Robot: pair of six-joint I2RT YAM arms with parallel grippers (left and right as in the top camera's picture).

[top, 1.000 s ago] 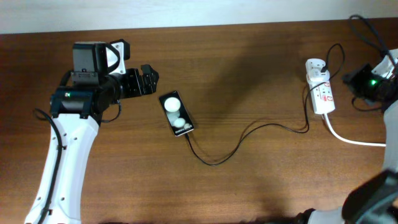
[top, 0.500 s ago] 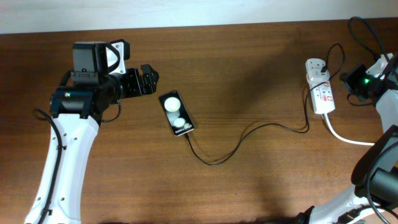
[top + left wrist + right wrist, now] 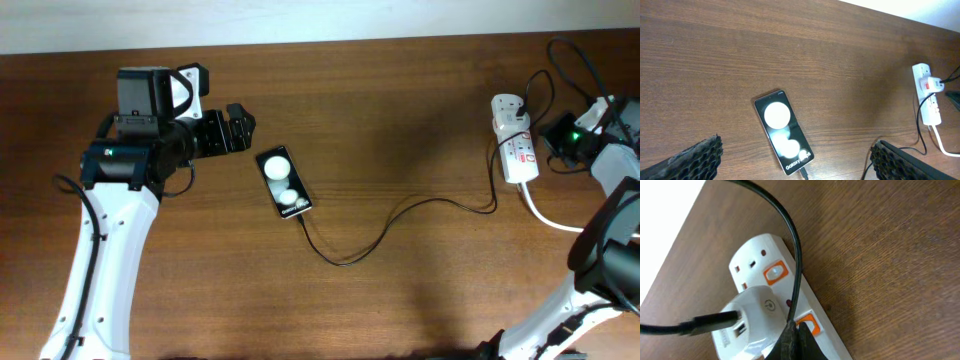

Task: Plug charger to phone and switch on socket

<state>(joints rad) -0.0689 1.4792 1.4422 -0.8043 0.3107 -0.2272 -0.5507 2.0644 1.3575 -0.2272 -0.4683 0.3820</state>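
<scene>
The phone (image 3: pixel 284 182) lies face up on the wooden table, two white discs on it (image 3: pixel 783 131). The charger's thin black cable (image 3: pixel 400 215) runs from the phone's lettered end, where its plug tip (image 3: pixel 804 173) sits against the port, to the white adapter (image 3: pixel 752 317) in the socket (image 3: pixel 515 140). My left gripper (image 3: pixel 238 128) hovers open just up-left of the phone, its pads (image 3: pixel 695 157) wide apart. My right gripper (image 3: pixel 797 337) is shut, with its tips at the orange switch (image 3: pixel 809 322) beside the adapter. A second orange switch (image 3: pixel 775 272) shows farther along the strip.
The strip's thick white cord (image 3: pixel 560 222) trails off to the right edge. Black arm cables (image 3: pixel 578 50) loop near the back right corner. The table's far edge meets a white wall (image 3: pixel 320 20).
The right arm has swung left, bringing its shut gripper up to the power strip. The left arm, phone and cable have not moved.
</scene>
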